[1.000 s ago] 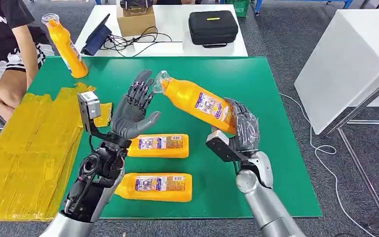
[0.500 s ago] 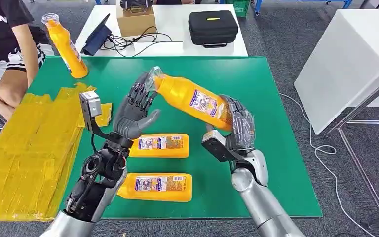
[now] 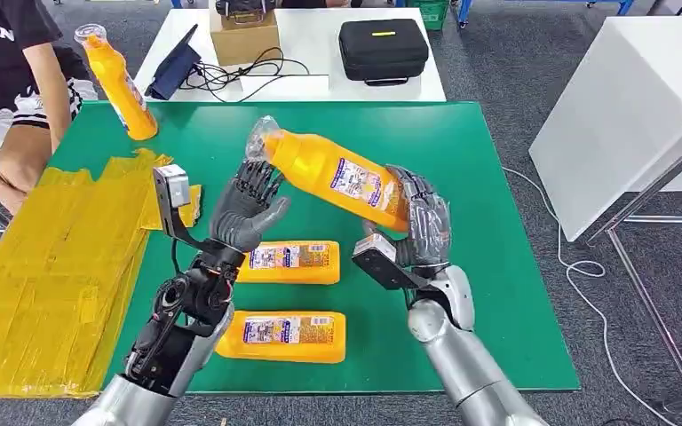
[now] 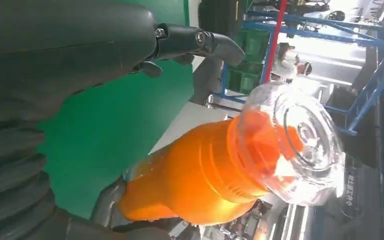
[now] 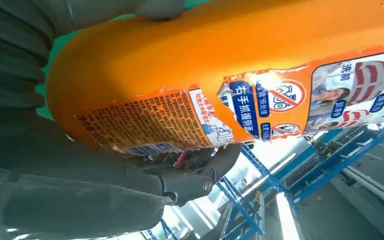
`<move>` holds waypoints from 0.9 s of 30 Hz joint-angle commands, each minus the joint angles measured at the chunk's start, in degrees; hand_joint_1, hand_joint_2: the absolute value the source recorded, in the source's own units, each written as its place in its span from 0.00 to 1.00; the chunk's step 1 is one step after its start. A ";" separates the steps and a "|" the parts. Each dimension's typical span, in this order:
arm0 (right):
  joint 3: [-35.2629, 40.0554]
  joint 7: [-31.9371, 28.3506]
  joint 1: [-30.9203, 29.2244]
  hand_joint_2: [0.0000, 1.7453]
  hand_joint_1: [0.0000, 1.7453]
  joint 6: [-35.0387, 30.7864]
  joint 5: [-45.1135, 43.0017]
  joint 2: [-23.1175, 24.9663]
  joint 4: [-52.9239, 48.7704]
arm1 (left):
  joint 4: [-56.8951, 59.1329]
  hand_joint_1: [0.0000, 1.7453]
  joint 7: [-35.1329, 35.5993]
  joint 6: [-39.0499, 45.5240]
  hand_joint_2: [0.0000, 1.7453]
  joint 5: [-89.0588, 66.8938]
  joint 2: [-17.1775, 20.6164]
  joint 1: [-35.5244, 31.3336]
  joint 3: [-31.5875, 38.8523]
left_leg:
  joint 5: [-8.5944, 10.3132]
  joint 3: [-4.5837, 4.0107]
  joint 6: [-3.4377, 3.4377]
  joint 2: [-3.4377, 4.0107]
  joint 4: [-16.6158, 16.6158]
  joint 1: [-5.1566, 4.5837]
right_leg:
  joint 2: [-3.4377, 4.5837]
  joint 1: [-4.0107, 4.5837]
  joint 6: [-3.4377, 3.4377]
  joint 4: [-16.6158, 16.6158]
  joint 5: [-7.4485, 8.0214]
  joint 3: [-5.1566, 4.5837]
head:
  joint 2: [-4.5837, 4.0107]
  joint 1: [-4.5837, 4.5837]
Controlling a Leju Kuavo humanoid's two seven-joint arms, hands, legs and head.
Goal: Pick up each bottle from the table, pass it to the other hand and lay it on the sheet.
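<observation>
My right hand [image 3: 424,229] grips the base of an orange bottle [image 3: 333,175] held tilted above the green table [image 3: 462,151], its clear cap [image 3: 262,136] pointing far-left. The same bottle's label [image 5: 260,105] runs across the right wrist view, and its cap [image 4: 295,145] looms large in the left wrist view. My left hand [image 3: 244,209] is open, fingers spread, just below the bottle's neck. Two more orange bottles lie on the table, one [image 3: 289,262] behind my left wrist, one [image 3: 284,335] nearer me. The yellow sheet [image 3: 53,266] covers the table's left side.
A person [image 3: 18,80] sits at the far left corner near another orange bottle [image 3: 122,84] standing upright at the table's edge. Beyond stands a white table with a black case [image 3: 383,51], a cardboard box [image 3: 244,34] and cables. A white cabinet [image 3: 622,106] is at the right.
My right hand has carried the bottle leftward, so its neck now sits over my left hand's fingers. My left hand has shifted slightly right, still open.
</observation>
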 commanded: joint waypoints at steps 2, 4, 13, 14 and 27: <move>3.28 1.00 -3.63 1.00 1.00 1.01 1.38 1.43 6.80 | 2.72 0.00 -0.13 -0.15 1.00 0.30 -0.43 -2.74 -0.99 | -0.10 0.25 -0.07 0.06 -0.01 0.00 | -0.02 0.01 0.01 -0.01 -0.09 0.25 | 0.00 -0.02; 3.28 1.00 -3.63 1.00 1.00 1.01 1.38 1.43 6.80 | 2.72 0.00 -0.13 -0.15 1.00 0.30 -0.43 -2.74 -0.99 | -0.09 0.23 -0.06 0.04 -0.01 0.01 | -0.04 0.02 0.01 -0.02 -0.09 0.23 | 0.00 -0.02; 4.19 1.25 -4.32 1.00 1.00 3.98 1.12 2.06 8.97 | 1.65 0.00 -0.62 -0.44 1.00 0.58 -0.53 -2.54 -1.02 | -0.10 0.22 -0.05 0.08 0.00 0.00 | -0.01 0.01 0.02 -0.02 -0.08 0.21 | 0.00 -0.02; 4.44 1.33 -4.42 1.00 1.00 7.19 -0.28 2.62 9.92 | 1.29 0.00 -0.58 -0.36 1.00 0.59 -0.51 -2.54 -1.18 | -0.08 0.17 -0.05 0.05 0.01 0.01 | -0.02 0.01 0.02 -0.01 -0.06 0.17 | 0.00 -0.02; 8.03 0.72 -3.34 1.00 1.00 21.40 -6.66 3.17 10.13 | 1.06 0.00 -0.64 -0.38 1.00 1.13 -0.54 -3.01 -1.58 | -0.10 0.23 -0.05 0.03 0.00 0.00 | -0.06 0.01 0.03 -0.01 -0.10 0.24 | 0.00 -0.02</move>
